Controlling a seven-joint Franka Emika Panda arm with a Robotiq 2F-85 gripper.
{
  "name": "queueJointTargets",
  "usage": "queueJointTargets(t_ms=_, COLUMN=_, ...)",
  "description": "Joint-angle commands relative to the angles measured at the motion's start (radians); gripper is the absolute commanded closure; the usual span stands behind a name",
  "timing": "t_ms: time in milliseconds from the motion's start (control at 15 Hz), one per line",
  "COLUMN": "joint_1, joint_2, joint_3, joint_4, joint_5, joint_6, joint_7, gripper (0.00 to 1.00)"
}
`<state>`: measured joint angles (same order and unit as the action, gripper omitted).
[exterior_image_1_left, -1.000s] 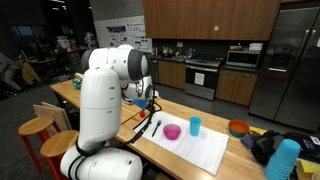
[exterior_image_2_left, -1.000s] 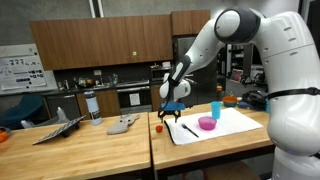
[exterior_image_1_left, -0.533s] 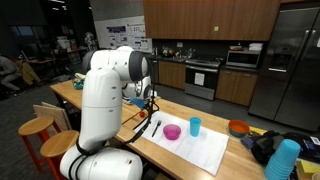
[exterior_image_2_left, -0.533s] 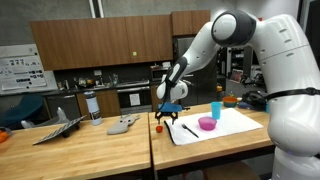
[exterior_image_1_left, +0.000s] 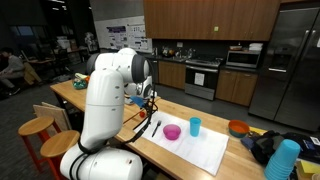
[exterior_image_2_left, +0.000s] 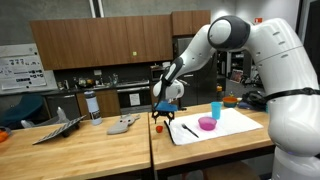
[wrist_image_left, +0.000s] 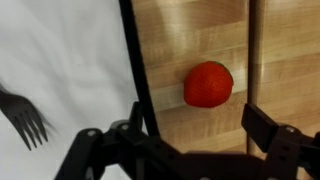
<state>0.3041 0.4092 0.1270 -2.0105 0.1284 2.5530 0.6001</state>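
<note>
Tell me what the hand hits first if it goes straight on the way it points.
Probably the small red round object, which lies on the wooden table in line with the open hand, just off the white mat. Depth is unclear; the wood beside it could come first.

Counts of objects on the work surface. On the wooden counter: 1 red round fruit (wrist_image_left: 208, 84), also seen in an exterior view (exterior_image_2_left: 158, 126). 1 white mat (exterior_image_1_left: 205, 152) carries 1 black fork (wrist_image_left: 25, 115), 1 pink bowl (exterior_image_1_left: 172, 131) and 1 blue cup (exterior_image_1_left: 195, 125); the mat, bowl and cup appear in both exterior views. Beyond the mat: 1 orange bowl (exterior_image_1_left: 238, 127). In the foreground: 1 stack of pale blue cups (exterior_image_1_left: 283, 160), with the number in the stack not discernible. Beside the counter: 2 wooden stools (exterior_image_1_left: 33, 127). Robot: 1 arm (exterior_image_1_left: 105, 110) and 1 gripper (wrist_image_left: 175, 135) with 2 fingers (wrist_image_left: 265, 125).
</note>
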Motion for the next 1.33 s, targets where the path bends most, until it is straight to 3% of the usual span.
queueJointTargets(t_ms=0, joint_1=-0.011, joint_2=0.036, joint_3=0.016, joint_4=0.068, joint_5=0.050, joint_6=-0.071, joint_7=-0.020, gripper=0.00)
queueJointTargets(t_ms=333, joint_1=-0.007, joint_2=0.054, joint_3=0.042, joint_4=0.094, joint_5=0.088, joint_6=-0.126, joint_7=-0.048, gripper=0.00)
queueJointTargets(t_ms=400, joint_1=0.006, joint_2=0.042, joint_3=0.018, joint_4=0.065, joint_5=0.063, joint_6=-0.089, joint_7=-0.018, gripper=0.00)
queueJointTargets(t_ms=1267, joint_1=0.010, joint_2=0.070, joint_3=0.000, joint_4=0.063, joint_5=0.055, joint_6=-0.078, joint_7=-0.014, gripper=0.00)
